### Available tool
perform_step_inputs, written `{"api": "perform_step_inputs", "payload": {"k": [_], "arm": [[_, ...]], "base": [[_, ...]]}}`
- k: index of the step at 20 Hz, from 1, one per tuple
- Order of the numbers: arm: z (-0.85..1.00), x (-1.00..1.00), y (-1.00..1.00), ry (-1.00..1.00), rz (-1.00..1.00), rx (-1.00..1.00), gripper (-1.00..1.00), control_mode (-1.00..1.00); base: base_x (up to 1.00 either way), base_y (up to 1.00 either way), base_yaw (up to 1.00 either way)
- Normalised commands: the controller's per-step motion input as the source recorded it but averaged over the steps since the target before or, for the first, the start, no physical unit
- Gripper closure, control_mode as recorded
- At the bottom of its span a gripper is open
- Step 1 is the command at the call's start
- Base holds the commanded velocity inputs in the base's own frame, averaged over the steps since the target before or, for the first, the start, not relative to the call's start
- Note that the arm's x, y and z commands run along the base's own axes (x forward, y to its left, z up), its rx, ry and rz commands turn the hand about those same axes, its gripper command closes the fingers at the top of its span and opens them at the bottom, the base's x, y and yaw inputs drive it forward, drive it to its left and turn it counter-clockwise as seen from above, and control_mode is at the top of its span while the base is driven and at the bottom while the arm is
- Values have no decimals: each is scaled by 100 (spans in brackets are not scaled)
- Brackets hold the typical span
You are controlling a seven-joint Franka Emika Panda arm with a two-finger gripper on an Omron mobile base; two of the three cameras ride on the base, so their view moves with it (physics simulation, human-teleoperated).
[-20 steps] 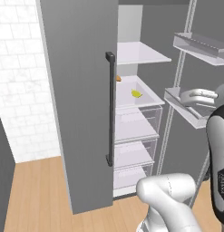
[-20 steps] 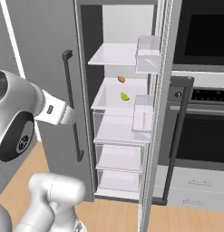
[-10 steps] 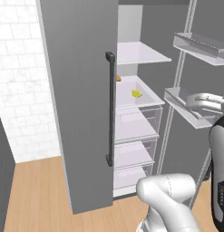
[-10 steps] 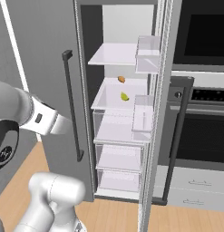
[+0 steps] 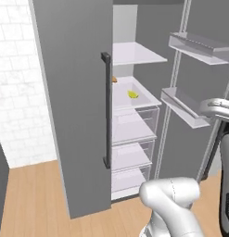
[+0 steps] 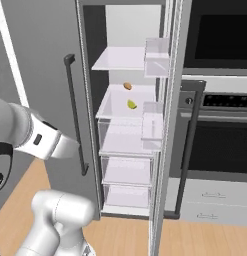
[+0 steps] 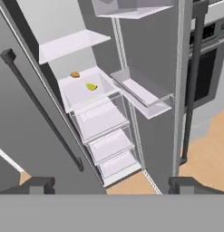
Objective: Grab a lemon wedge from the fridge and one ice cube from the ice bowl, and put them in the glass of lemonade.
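A small orange piece is lying at the back of a white shelf, and is also showing in the hand view. A black built-in oven with a pale bar handle is sitting to the right, above pale drawers. A white tiled wall is standing at the left, and a wooden floor is spreading below.
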Motion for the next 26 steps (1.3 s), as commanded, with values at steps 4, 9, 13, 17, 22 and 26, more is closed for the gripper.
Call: {"api": "perform_step_inputs", "payload": {"k": [4,9,13,17,22,26], "arm": [[0,0,0,0,0,0,-100,100],[0,0,0,0,0,0,-100,100],[0,0,0,0,0,0,-100,100],[0,0,0,0,0,0,-100,100],[0,0,0,0,0,0,-100,100],[0,0,0,0,0,0,-100,100]], "base": [[48,23,-19],[67,10,-9],[60,6,-6],[62,4,-6],[53,0,-3],[32,-7,1]]}}
